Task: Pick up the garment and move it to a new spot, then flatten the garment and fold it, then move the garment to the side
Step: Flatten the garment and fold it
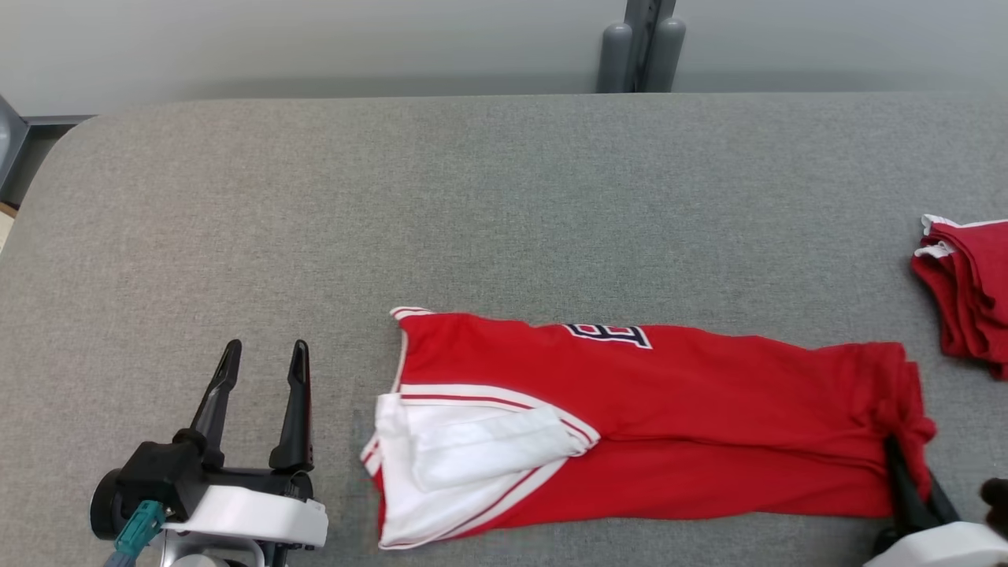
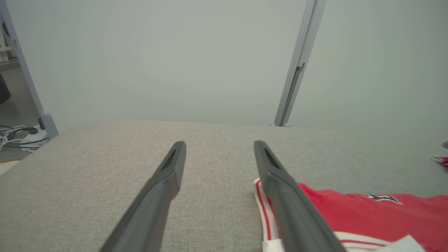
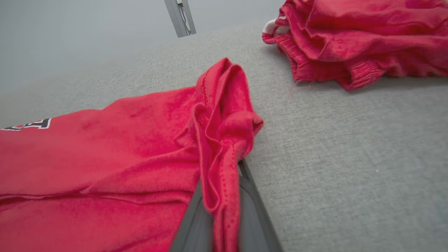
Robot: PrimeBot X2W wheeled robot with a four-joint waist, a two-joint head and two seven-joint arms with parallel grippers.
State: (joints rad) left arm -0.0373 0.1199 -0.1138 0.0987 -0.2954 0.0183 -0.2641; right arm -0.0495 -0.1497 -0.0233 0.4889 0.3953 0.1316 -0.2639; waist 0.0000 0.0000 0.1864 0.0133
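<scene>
The garment (image 1: pixel 669 409) is a red jersey with white trim, lying folded lengthwise along the near part of the grey table (image 1: pixel 472 197). Its white-trimmed end points toward my left gripper (image 1: pixel 264 350). That gripper is open above the table left of the garment, fingers apart with nothing between them; in the left wrist view the left gripper (image 2: pixel 219 145) has the garment's (image 2: pixel 367 217) corner just right of it. My right gripper (image 1: pixel 894 445) is shut on the bunched right end of the garment. The right wrist view shows the fingers (image 3: pixel 252 210) pinching a fold of the garment (image 3: pixel 220 140).
A pile of other red clothes (image 1: pixel 969 291) lies at the table's right edge, close to the held end, also large in the right wrist view as the pile (image 3: pixel 357 38). A grey post (image 1: pixel 642 47) stands behind the table. Cables (image 2: pixel 17 136) lie on the floor at far left.
</scene>
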